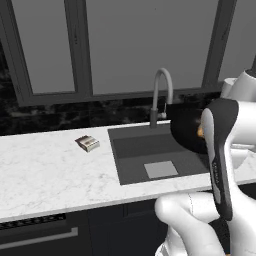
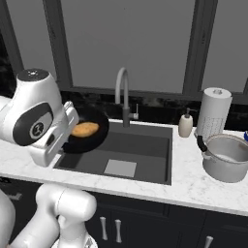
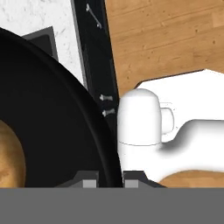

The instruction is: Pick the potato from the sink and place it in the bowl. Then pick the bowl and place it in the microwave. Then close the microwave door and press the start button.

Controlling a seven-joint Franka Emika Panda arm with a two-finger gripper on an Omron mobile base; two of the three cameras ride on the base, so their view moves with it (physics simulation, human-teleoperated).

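The glossy black bowl (image 2: 92,138) hangs in the air over the left part of the dark grey sink (image 2: 140,150), tipped so its inside faces the right base view. The orange-tan potato (image 2: 85,129) lies inside it. My gripper (image 3: 108,181) is shut on the bowl's rim (image 3: 100,131), one finger inside and one outside. In the hand view, part of the potato (image 3: 8,157) sits at the lower left. From the left base view my arm covers much of the bowl (image 1: 186,131), and a sliver of potato (image 1: 200,132) peeks out. The microwave and its door are out of view.
A curved grey faucet (image 2: 123,92) rises behind the sink. On the counter to the right stand a soap bottle (image 2: 185,125), a paper towel roll (image 2: 215,114) and a steel pot (image 2: 227,157). A small box (image 1: 88,143) lies on the counter left of the sink.
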